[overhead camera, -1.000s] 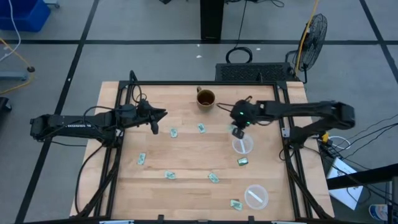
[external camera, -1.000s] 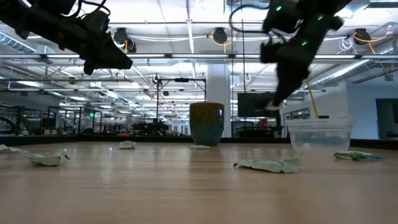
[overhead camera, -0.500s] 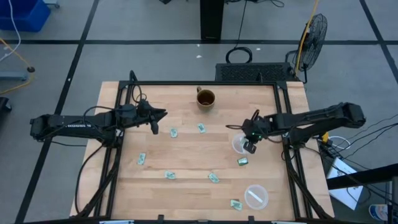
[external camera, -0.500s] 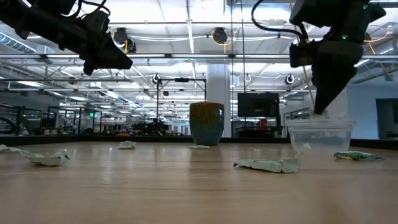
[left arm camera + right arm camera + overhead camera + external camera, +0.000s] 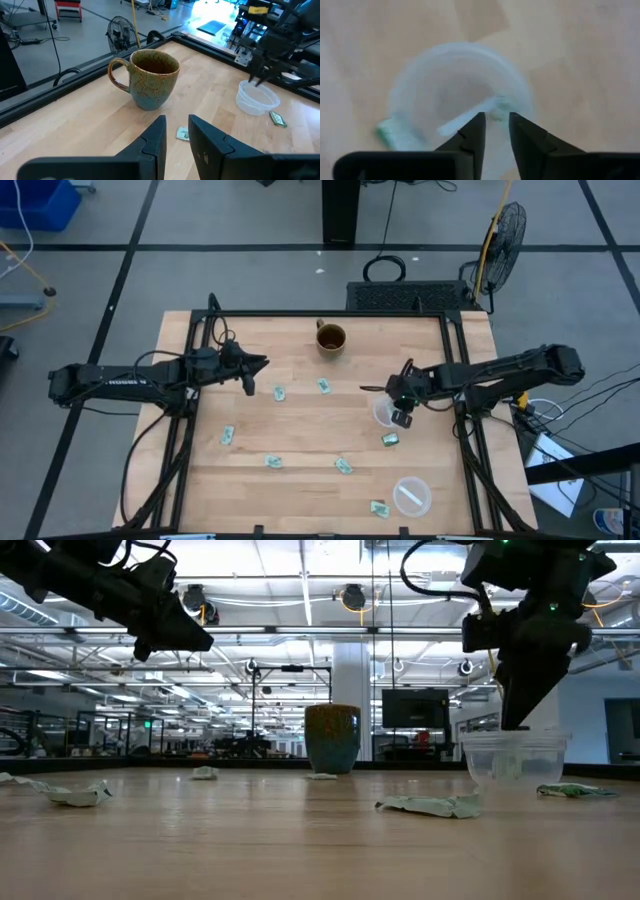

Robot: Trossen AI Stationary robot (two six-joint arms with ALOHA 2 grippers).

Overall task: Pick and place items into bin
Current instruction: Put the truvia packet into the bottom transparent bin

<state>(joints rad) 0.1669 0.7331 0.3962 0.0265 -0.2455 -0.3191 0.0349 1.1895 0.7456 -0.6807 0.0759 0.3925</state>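
Several tiny pale green wrapped pieces lie scattered flat on the wooden table, such as one (image 5: 279,392), one (image 5: 344,466) and one (image 5: 390,439). My right gripper (image 5: 400,413) (image 5: 494,127) is just above a clear plastic cup (image 5: 385,413) (image 5: 515,760), pointing down into it, its fingers a narrow gap apart with nothing between them. One pale piece (image 5: 470,115) lies inside that cup. My left gripper (image 5: 250,383) (image 5: 176,125) waits raised over the table's left half, slightly open, near the brown mug (image 5: 152,77).
The brown mug (image 5: 330,338) stands near the far edge. A second clear cup (image 5: 411,495) holding something pale stands near the near right corner. A dark frame (image 5: 300,313) borders the table. Bare wood lies between the scattered pieces.
My right gripper has moved from the table's middle toward the near and right edges, still moving over the clear cup and tipped to point steeply down. The pale piece seen at its fingertips a second ago no longer shows there in the low view.
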